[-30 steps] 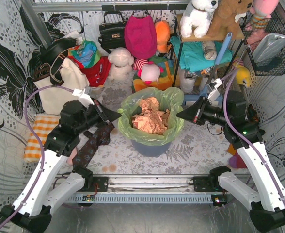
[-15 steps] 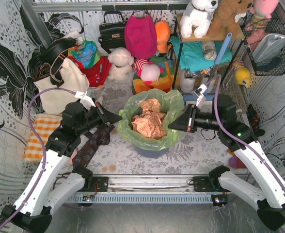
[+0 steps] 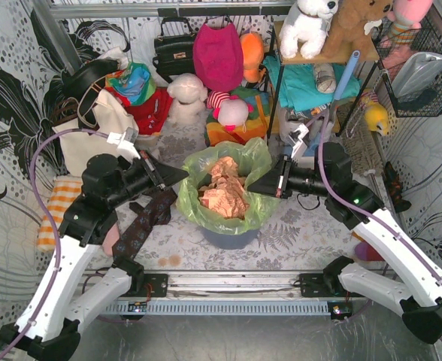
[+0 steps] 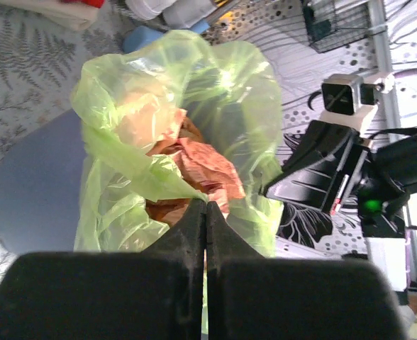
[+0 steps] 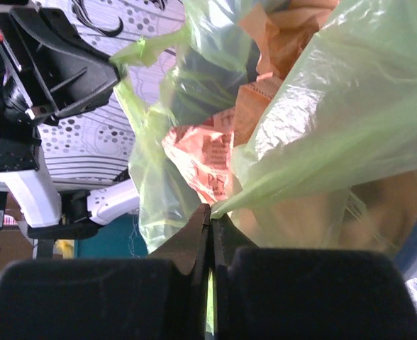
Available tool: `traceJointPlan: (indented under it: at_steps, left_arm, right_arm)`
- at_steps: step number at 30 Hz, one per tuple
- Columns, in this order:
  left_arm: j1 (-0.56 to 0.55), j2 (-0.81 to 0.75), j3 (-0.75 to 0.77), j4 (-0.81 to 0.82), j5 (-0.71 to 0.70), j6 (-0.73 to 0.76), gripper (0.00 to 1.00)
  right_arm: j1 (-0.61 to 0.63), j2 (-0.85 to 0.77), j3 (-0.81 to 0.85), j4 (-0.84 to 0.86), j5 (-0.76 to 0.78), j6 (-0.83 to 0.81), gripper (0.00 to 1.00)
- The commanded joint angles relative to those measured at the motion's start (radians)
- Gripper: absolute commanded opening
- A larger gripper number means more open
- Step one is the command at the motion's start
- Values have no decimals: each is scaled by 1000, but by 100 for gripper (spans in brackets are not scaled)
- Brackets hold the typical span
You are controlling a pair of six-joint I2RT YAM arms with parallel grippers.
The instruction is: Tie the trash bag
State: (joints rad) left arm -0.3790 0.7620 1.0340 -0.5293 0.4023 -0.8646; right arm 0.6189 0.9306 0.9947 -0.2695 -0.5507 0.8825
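Tabletop: fern-print cover, with bags and soft toys crowded along the back.

Centre of the tabletop: a round blue-grey bin. Only its lower wall shows in the top view.

In the bin: the trash bag, a thin, see-through lime-green liner. Its top billows above the bin, and its mouth faces up and is not closed.

In the bag: crumpled orange-brown paper. It is heaped, visible at the mouth and through the film.

Left pincer is at the bag's left edge with its jaws pressed together. The left wrist view shows a fold of green film running into the tips.

Right pincer is at the bag's right edge, jaws likewise closed. The right wrist view shows a taut green pleat nipped at the tips.

The bag sits between the two pincers, its upper film bunched toward each. The tips point at one another across the mouth but stay apart.
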Motion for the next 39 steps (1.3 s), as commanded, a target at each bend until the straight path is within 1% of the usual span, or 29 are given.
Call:
traceJointPlan:
  at_steps: [1,9,17,28,39]
  left_arm:
    - [-2,-5,61,69,59,-36,0]
    - [-3,21,130,46,53,-17,0]
    - [-2,69,222,49,22,19,0]
    - [-3,166,299,104,-3,66,0]
    - [-3,223,445,90,-58,131,0]
  right_arm:
    - [8,0,59,92,38,35,0]
    - [8,-3,127,67,112,23,0]
    - [7,-8,255,-71,281,-53,0]
    - [7,33,408,-160,475,-155,0]
    - [7,85,521,-161,526,-227,0]
